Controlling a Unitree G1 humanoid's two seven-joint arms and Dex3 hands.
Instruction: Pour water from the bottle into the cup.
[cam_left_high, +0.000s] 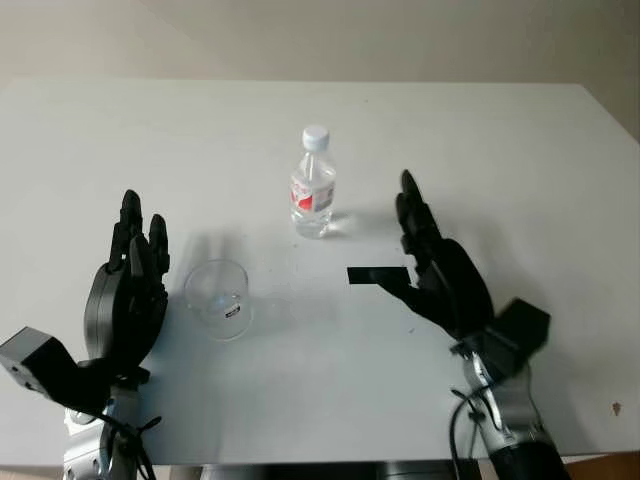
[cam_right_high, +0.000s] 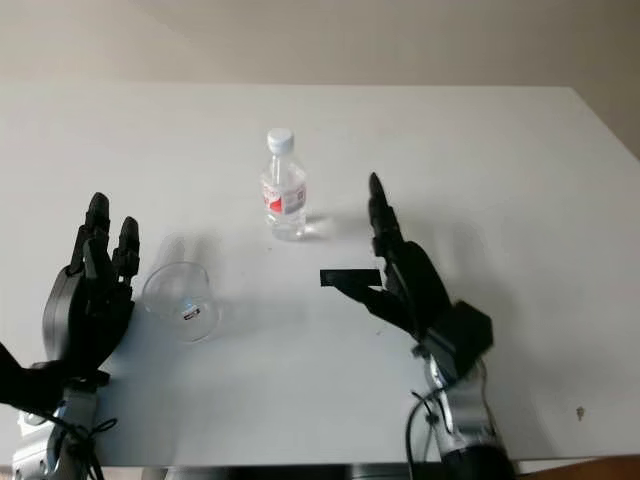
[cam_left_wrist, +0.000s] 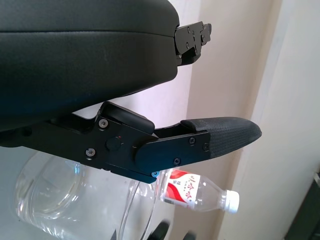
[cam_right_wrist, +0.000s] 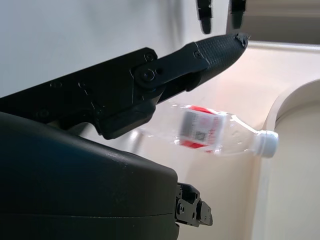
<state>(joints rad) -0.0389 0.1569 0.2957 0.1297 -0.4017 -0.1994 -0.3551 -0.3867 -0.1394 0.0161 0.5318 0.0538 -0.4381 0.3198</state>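
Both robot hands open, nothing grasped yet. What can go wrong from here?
1. The bottle still has its white cap on; pouring would fail unless it comes off.
2. The clear cup stands right beside the left robot hand; a bump may tip it.
3. The right robot hand approaches the bottle side-on; it may topple it.

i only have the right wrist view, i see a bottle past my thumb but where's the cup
Observer: The cup stands on the table, nearer the robot than the bottle and off to its left, close beside the left hand.
Operator: is the cup upright
Observer: Yes, upright, mouth up, and it looks empty.
Operator: is the left hand holding it
Observer: No. The left hand is open just left of the cup, with a gap between them.
Operator: and my right hand, how does it sit to the bottle
Observer: The right hand is open, to the right of the bottle and apart from it. The bottle's white cap is on.
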